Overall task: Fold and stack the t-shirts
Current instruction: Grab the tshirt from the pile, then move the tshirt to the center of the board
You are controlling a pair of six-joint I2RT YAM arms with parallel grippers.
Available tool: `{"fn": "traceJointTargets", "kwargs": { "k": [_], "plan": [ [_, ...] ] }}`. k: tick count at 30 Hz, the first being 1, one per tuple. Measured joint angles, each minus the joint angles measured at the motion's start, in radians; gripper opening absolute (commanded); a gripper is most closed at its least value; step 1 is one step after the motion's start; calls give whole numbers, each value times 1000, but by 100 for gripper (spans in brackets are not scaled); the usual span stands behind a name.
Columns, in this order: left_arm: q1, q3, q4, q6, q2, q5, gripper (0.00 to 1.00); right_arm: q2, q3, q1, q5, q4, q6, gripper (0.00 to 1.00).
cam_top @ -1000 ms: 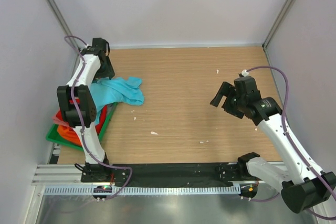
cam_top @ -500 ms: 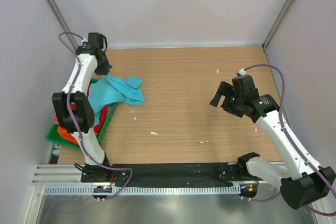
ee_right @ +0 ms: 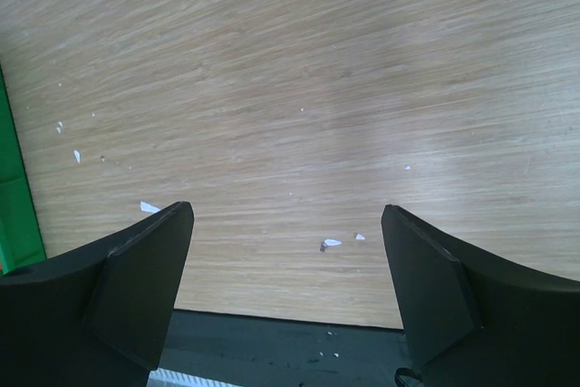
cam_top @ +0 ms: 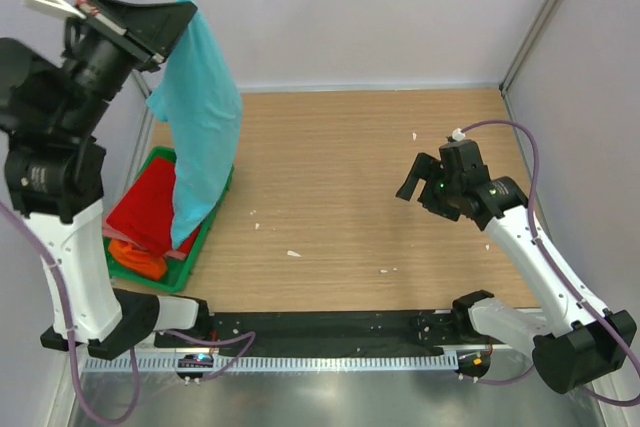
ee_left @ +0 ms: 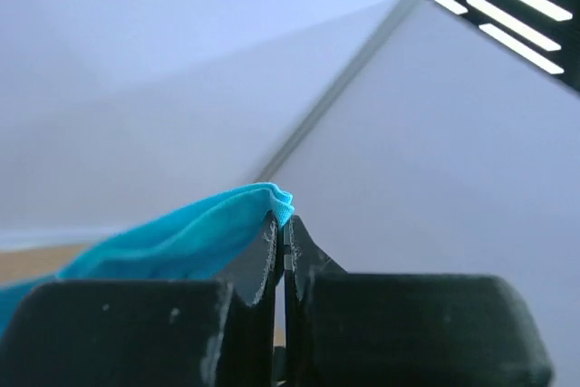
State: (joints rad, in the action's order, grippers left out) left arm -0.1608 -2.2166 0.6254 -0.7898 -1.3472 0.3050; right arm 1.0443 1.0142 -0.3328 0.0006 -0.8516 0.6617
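The turquoise-blue t-shirt (cam_top: 200, 137) hangs in the air over the table's left side, its lower end dangling above the tray. My left gripper (cam_top: 178, 9) is raised high and shut on the shirt's top edge; the left wrist view shows the cloth (ee_left: 181, 240) pinched between the closed gripper (ee_left: 283, 224). A red t-shirt (cam_top: 150, 202) lies in the green tray (cam_top: 190, 269), with an orange t-shirt (cam_top: 135, 252) under it. My right gripper (cam_top: 415, 182) hovers open over bare wood at the right, nothing between its fingers (ee_right: 285, 215).
Small white scraps (cam_top: 293, 253) dot the wooden table. The tray's green edge (ee_right: 14, 197) shows at the far left of the right wrist view. A black strip (cam_top: 330, 332) runs along the near edge. Grey walls enclose three sides.
My left gripper shut on the turquoise t-shirt by the tray and lifted it high off the table, so it now hangs. The right arm shifted only slightly.
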Motion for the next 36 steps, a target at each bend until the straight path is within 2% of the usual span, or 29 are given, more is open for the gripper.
{"fn": "traceJointTargets", "kwargs": {
  "k": [4,9,13,17,21,22,23,26,28,32,35,36],
  "plan": [
    [-69,-195,-51,-130,-26,88,0,-6,0,0,16,16,31,91],
    [-283,-218,-126,-264,-61,124,0,-13,0,0,24,16,52,92],
    [-425,-111,-159,-282,-77,120,0,-18,0,0,24,12,46,93],
    [-457,92,-133,-263,-79,97,0,-19,15,0,24,-10,23,93],
    [-453,126,26,-155,-112,25,0,-19,42,0,-2,-18,-13,88],
    [-450,121,69,-123,-114,-3,0,-19,43,0,-22,-14,-21,84],
    [-440,117,116,-88,-114,-40,0,-19,42,0,-52,-12,-32,74],
    [-370,130,220,-5,-95,-111,0,-15,23,0,-159,14,-51,67],
    [-277,188,262,39,-65,-129,0,1,-17,-8,-229,38,-56,69],
    [-105,335,314,85,-19,-137,0,49,-121,-45,-299,64,-55,80],
    [-39,372,351,109,-23,-153,0,63,-190,-100,-328,97,-37,80],
    [-35,379,361,116,-23,-157,0,67,-204,-118,-336,108,-29,77]
  ]
}}
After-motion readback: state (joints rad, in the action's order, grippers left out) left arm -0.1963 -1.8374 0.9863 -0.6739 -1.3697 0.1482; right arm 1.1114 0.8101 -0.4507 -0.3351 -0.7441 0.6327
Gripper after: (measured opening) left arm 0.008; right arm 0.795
